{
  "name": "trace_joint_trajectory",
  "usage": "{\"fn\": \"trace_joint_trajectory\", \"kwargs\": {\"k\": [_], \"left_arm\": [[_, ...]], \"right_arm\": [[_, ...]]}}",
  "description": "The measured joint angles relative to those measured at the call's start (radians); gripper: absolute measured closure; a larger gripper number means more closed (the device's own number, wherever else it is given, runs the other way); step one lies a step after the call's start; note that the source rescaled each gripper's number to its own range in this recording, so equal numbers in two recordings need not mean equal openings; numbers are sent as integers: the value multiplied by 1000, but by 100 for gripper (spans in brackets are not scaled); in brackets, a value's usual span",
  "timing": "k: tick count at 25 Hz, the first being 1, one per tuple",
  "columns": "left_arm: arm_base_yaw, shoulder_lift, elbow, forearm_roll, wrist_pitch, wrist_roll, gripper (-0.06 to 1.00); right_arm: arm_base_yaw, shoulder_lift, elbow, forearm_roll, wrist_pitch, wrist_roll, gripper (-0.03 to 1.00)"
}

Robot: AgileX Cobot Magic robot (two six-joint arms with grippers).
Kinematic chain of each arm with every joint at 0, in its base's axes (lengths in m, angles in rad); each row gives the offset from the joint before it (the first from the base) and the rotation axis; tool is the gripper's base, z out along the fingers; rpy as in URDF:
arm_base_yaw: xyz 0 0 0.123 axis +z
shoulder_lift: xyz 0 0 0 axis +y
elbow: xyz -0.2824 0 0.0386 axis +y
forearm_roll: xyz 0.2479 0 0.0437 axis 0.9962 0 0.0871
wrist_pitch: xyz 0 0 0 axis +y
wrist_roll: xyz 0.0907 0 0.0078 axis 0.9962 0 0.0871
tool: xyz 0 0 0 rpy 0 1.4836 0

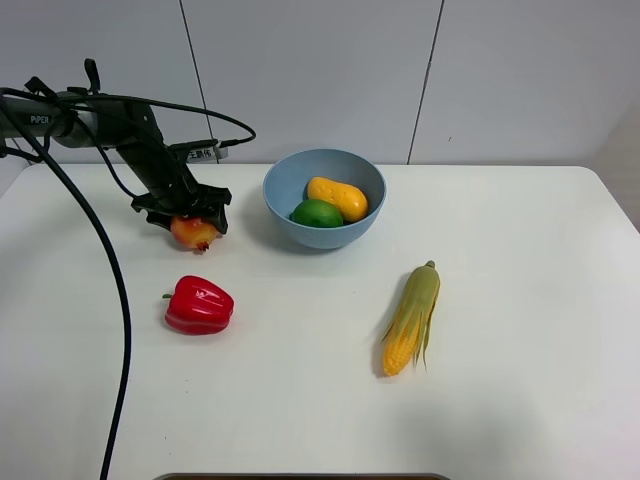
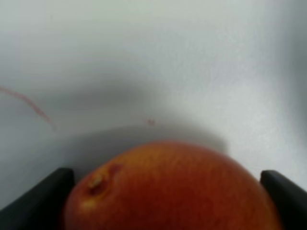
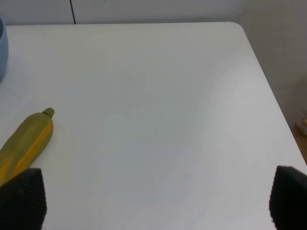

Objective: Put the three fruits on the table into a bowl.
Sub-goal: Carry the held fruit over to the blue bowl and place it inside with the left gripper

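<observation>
The red-and-yellow pomegranate-like fruit [image 1: 195, 232] lies on the white table [image 1: 500, 300], left of the light-blue bowl [image 1: 290, 175]. My left gripper [image 1: 190, 215] is down over it. In the left wrist view the fruit [image 2: 168, 191] fills the gap of that gripper [image 2: 165, 203], and both black fingers [image 2: 38, 194] press against its sides. The green lime [image 1: 317, 213] and the orange-yellow mango-like fruit [image 1: 337, 197] rest inside the bowl. My right gripper [image 3: 153, 201] is open above bare table, with nothing between its fingertips [image 3: 21, 196]. It does not show in the high view.
A glossy red bell pepper [image 1: 199, 305] sits in front of the left gripper. A corn cob with green husk [image 1: 412, 318] lies right of centre, and the right wrist view shows this corn [image 3: 26, 141] and a sliver of the bowl [image 3: 1, 48]. The left arm's cable [image 1: 115, 300] hangs over the table's left side.
</observation>
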Motion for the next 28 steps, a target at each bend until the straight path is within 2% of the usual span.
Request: {"fn": "trace_joint_trajectory", "kwargs": {"k": [16, 28], "left_arm": [[-2, 0, 0, 9, 6, 0, 94], [-4, -5, 0, 86, 43, -32, 94]], "right_arm": [[0, 0, 0, 0, 0, 1, 4], [0, 0, 0, 0, 0, 1, 4]]}}
